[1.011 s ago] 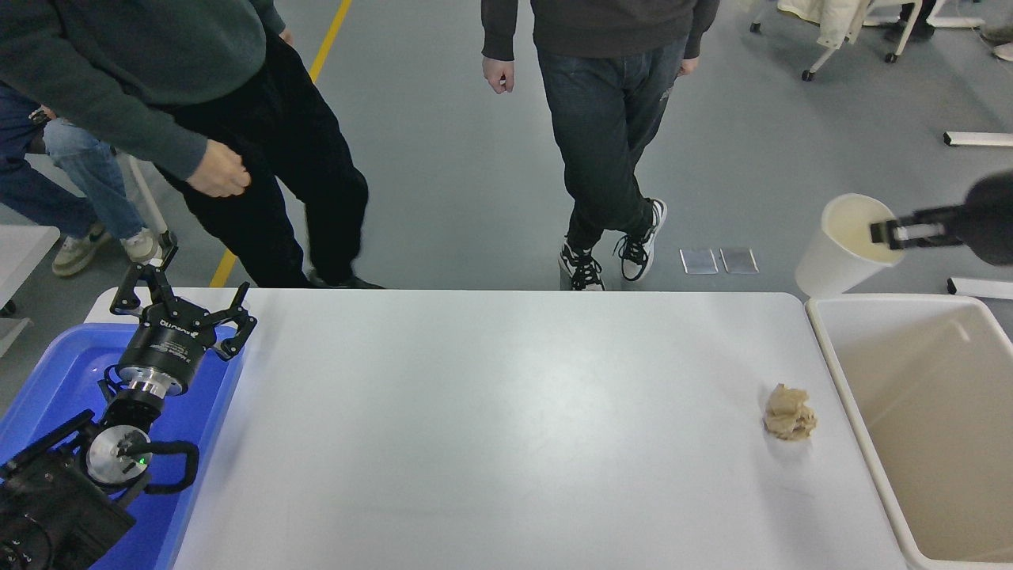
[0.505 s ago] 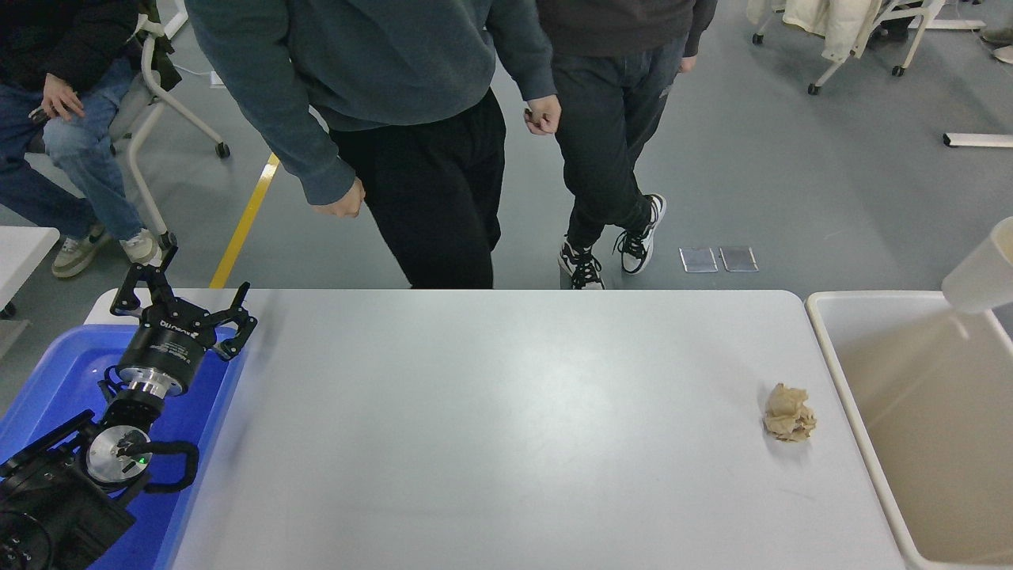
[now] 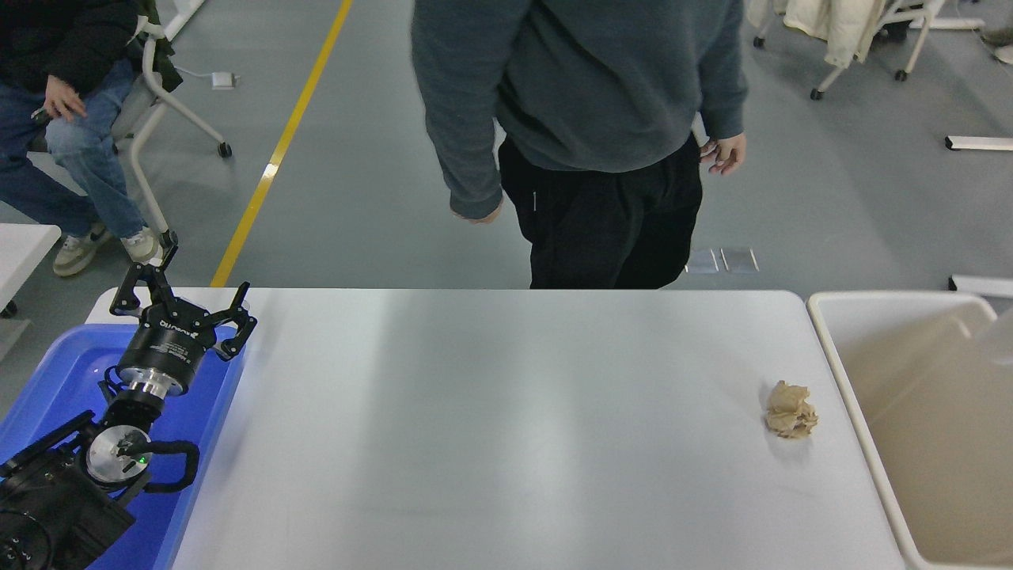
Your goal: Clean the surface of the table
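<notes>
Tool on the left arm [image 3: 180,305] parked at 9 o'clock over the blue tub [image 3: 47,372], fingers spread, empty; right tool out of view. White counter [image 3: 491,427] fills the centre, long axis 9-to-3. Crumpled brown paper wad [image 3: 790,410] at 3 o'clock, near the beige bin [image 3: 918,427]: likely light, soft, crushable; pinch across its middle.

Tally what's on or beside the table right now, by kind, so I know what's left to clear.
Crumpled paper wads on the table surface: 1, the brown wad
Bins beside it: 2, the blue tub and the beige bin
Robot grippers in view: 1, the left gripper
Total: 4
</notes>
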Action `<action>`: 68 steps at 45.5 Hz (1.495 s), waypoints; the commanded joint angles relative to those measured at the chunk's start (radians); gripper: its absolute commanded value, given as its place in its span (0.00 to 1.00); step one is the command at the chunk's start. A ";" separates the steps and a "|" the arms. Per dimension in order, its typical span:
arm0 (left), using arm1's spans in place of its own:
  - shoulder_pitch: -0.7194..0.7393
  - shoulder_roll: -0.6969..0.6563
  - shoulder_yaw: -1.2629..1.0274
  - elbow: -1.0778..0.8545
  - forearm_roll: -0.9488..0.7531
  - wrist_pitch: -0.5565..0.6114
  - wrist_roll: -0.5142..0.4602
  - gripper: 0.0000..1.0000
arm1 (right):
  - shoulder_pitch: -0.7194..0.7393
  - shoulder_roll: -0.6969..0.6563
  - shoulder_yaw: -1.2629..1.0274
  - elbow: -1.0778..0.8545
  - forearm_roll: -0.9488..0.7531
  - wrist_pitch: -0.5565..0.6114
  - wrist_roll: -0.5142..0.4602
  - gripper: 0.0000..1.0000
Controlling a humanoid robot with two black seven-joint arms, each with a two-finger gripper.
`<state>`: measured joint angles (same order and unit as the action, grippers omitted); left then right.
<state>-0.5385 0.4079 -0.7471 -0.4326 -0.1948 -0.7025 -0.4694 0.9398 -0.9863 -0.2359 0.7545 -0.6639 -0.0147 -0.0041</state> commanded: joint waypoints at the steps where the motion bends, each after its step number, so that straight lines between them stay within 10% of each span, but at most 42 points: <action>1: 0.000 0.000 0.000 0.000 0.000 0.000 0.000 1.00 | -0.179 0.205 0.041 -0.272 0.102 -0.045 0.009 0.00; 35: 0.000 0.000 0.000 0.000 0.000 0.000 0.000 1.00 | -0.354 0.583 0.178 -0.695 0.164 -0.088 0.010 0.00; 38: 0.000 0.000 0.000 0.000 0.000 0.000 0.000 1.00 | -0.352 0.580 0.178 -0.698 0.164 -0.099 0.010 0.59; 43: 0.000 0.000 0.000 0.000 0.000 0.000 0.000 1.00 | -0.346 0.572 0.179 -0.696 0.164 -0.105 0.010 0.90; 68: 0.000 0.000 0.000 0.000 0.000 0.000 0.000 1.00 | -0.309 0.529 0.286 -0.681 0.352 -0.099 0.036 0.97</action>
<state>-0.5384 0.4080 -0.7471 -0.4326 -0.1948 -0.7024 -0.4694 0.6124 -0.4270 -0.0429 0.0378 -0.3798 -0.1176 0.0093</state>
